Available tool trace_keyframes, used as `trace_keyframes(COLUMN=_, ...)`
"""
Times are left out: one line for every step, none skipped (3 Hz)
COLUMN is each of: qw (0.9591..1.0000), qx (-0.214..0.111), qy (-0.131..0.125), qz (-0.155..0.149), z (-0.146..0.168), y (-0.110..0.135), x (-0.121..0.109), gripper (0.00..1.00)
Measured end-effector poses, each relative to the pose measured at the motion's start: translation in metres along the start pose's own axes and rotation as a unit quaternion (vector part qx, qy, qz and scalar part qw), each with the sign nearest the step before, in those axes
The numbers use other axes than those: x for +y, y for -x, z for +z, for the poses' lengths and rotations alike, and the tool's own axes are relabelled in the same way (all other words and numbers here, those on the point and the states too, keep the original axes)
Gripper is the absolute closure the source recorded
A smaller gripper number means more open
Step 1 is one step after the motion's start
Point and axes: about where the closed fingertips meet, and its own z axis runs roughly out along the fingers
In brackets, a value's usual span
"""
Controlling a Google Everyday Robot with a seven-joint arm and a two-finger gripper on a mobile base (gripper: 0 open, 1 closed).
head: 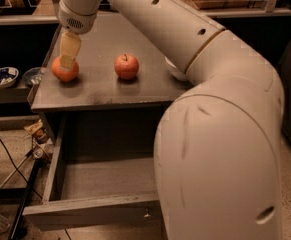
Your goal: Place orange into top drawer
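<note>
The table (100, 93) serves as the mark for every place here. The orange (65, 74) sits on the table near its left front corner as the camera sees it, with a shadow right under it. It is on the tabletop, not in the drawer.

The gripper (67, 59) hangs over the table's left side, above the orange. Its pale yellow tip shows in front of the orange's upper part and hides it. I cannot tell how far the gripper is open, nor whether it has hold of the orange.

An apple (126, 66) stands upright near the table's middle, well apart from the orange. A white bowl (171, 71) is on the table's right part, mostly hidden behind the arm (220, 134).

The drawer (90, 211) stands pulled far out from under the table's front edge, its grey floor showing. A small metal pull (146, 215) shows on its front panel. The arm rises in front of the table's right side, arches over the tabletop to the left, and covers the drawer's right end.

Off the table's left edge, lower down, a blue bowl (1, 77) rests on a dark shelf
</note>
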Motion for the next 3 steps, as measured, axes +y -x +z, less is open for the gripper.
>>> trace_keyframes(qw=0.9996, qx=-0.01, qy=0.019, qz=0.016, z=0.014, y=0.004, x=-0.004, gripper=0.0)
trace_keyframes(qw=0.9996, qx=-0.011, qy=0.019, qz=0.016, z=0.015, y=0.005, x=-0.004, gripper=0.0)
trace_keyframes(qw=0.9988, qx=-0.017, qy=0.046, qz=0.008, z=0.03, y=0.014, x=0.003, gripper=0.0)
